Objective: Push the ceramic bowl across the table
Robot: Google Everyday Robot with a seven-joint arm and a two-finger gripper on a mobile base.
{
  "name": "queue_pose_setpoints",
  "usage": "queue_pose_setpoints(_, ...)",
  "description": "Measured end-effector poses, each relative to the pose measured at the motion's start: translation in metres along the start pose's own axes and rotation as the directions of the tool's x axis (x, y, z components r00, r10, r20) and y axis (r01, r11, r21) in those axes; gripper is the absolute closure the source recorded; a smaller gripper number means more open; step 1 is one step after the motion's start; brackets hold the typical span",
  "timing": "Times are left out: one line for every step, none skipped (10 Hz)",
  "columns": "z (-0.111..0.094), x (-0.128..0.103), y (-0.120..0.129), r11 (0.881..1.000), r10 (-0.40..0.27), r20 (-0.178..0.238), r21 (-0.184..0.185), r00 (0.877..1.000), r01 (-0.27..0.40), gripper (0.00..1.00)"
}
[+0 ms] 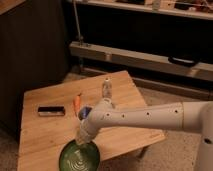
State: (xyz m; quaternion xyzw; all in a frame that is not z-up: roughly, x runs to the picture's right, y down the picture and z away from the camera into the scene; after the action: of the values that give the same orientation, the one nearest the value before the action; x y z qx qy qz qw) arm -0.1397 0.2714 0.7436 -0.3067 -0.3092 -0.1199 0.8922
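Observation:
The ceramic bowl (78,159), dark green and glossy with pale rings inside, sits at the near edge of the light wooden table (130,125), partly cut off by the bottom of the frame. My white arm reaches in from the right. Its gripper (84,137) hangs shut just above the bowl's far rim, with nothing seen in it. Whether it touches the rim I cannot tell.
A black flat object (51,110) lies at the table's left. An orange item (76,102) and a small cup with blue inside (85,112) sit near the middle, and a clear bottle (106,90) stands behind them. A dark cabinet and shelving stand beyond the table.

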Motion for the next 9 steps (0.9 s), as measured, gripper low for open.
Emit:
queue_pose_setpoints(0.010, 0.004, 0.002, 1.000, -0.005, 0.000, -0.005, 1.000, 0.005, 1.00)
queue_pose_setpoints(0.013, 0.004, 0.003, 1.000, -0.006, 0.002, -0.009, 1.000, 0.006, 1.00)
queue_pose_setpoints(0.014, 0.001, 0.003, 1.000, -0.009, 0.007, -0.015, 1.000, 0.009, 1.00)
queue_pose_setpoints(0.011, -0.006, 0.001, 1.000, -0.019, 0.012, -0.025, 1.000, 0.019, 1.00)
queue_pose_setpoints(0.008, -0.013, 0.000, 0.999, -0.026, 0.017, -0.037, 1.000, 0.027, 1.00)
queue_pose_setpoints(0.009, -0.016, -0.003, 0.998, -0.028, 0.017, -0.047, 0.999, 0.029, 1.00)
queue_pose_setpoints(0.014, -0.016, -0.005, 0.998, -0.032, 0.011, -0.061, 0.999, 0.033, 1.00)
queue_pose_setpoints(0.025, -0.015, -0.008, 0.996, -0.034, -0.006, -0.080, 0.999, 0.033, 1.00)
queue_pose_setpoints(0.031, -0.011, -0.009, 0.995, -0.028, -0.020, -0.093, 0.999, 0.026, 1.00)
